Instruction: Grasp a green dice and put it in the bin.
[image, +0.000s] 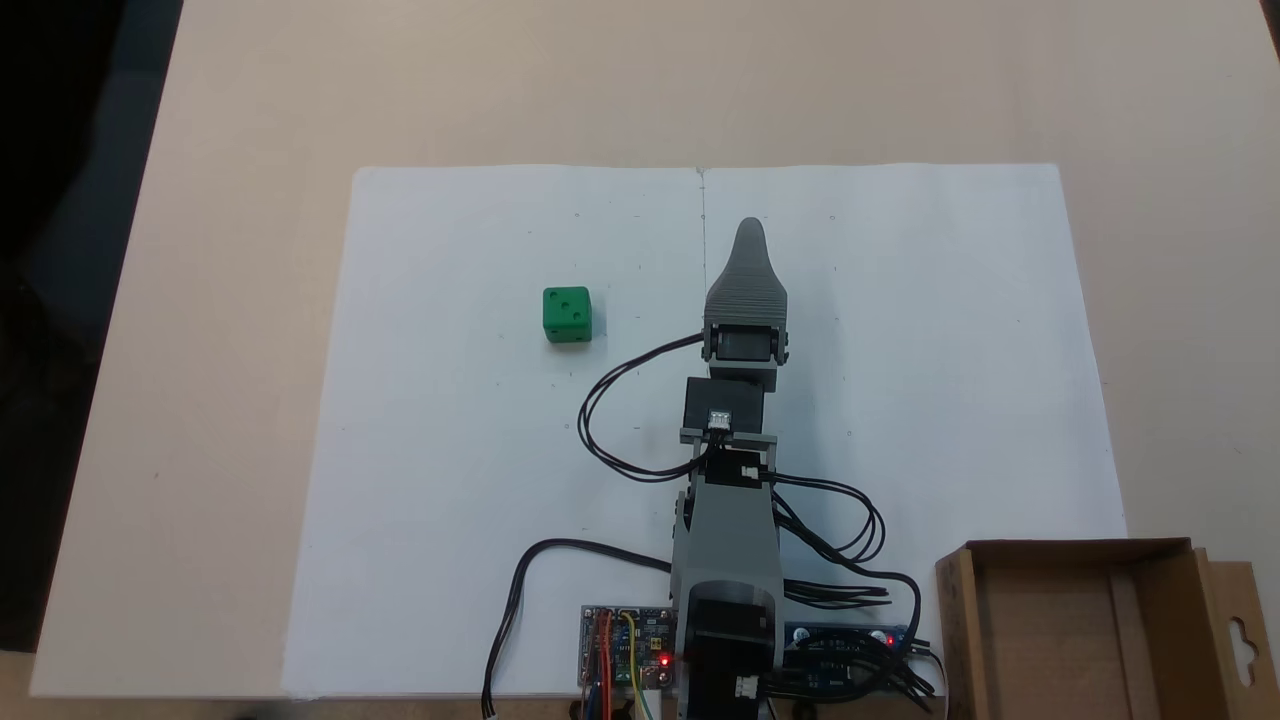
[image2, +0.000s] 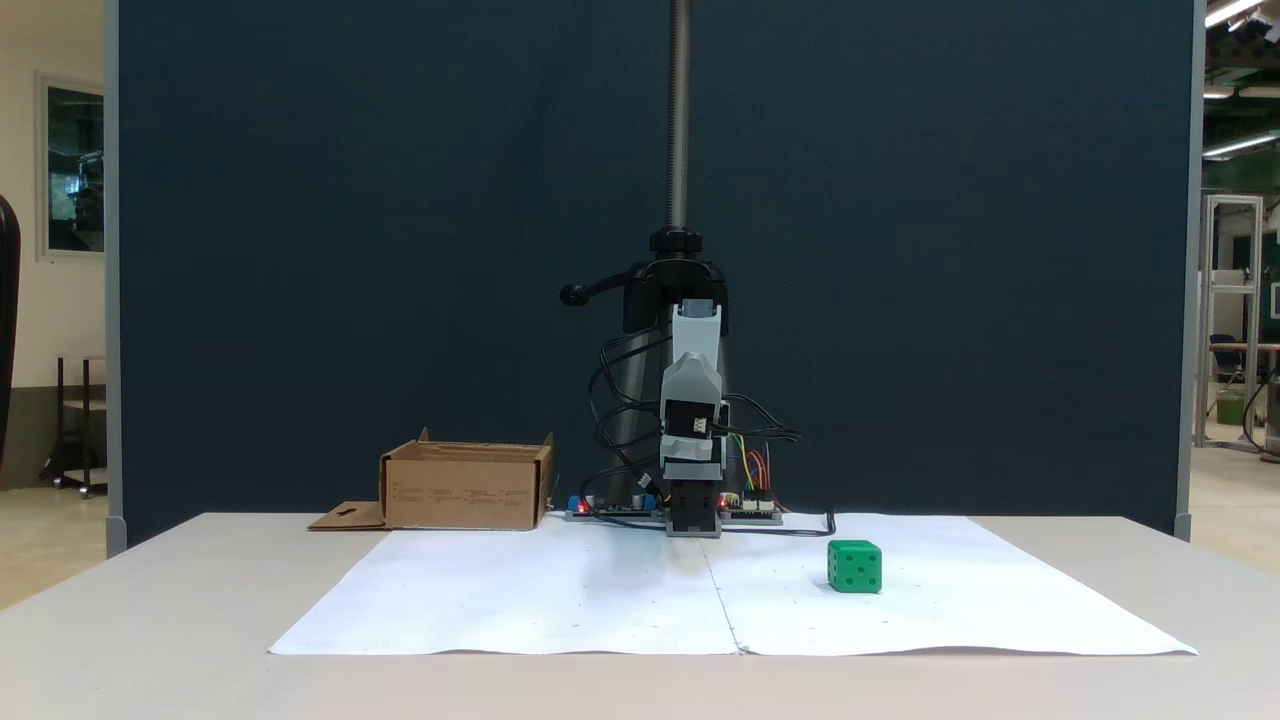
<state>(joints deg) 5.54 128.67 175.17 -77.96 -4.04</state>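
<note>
From the front fixed view, the nearest thing I see is the bare front edge of the table (image2: 150, 640), then the white paper sheet (image2: 560, 600) spread flat across it. On that sheet, right of the centre crease in this view, sits the green dice (image2: 854, 566), resting flat with pips facing me and nothing touching it.

Behind the dice, well apart from it, my arm (image2: 692, 420) stands folded over its base, the upper links stacked nearly upright and the forward part pointing toward the camera and low over the paper. In the fixed view from above, the arm (image: 728, 500) stretches straight up the frame along the crease, ending in the grey tapered claw (image: 750, 232). I see a single ribbed jaw from above, with the other hidden beneath it, so I cannot tell whether the claw is clenched or released. It holds nothing that I can see. There the green dice (image: 567, 315) lies to the claw's left, clear of it.

Circuit boards (image: 628, 648) with small red lights and looping black cables (image: 610, 400) sit at the arm's base.

The bin (image2: 465, 485), an open brown cardboard box, stands beside the base, left in the front view. Farthest back is a dark blue partition (image2: 350, 250).
</note>
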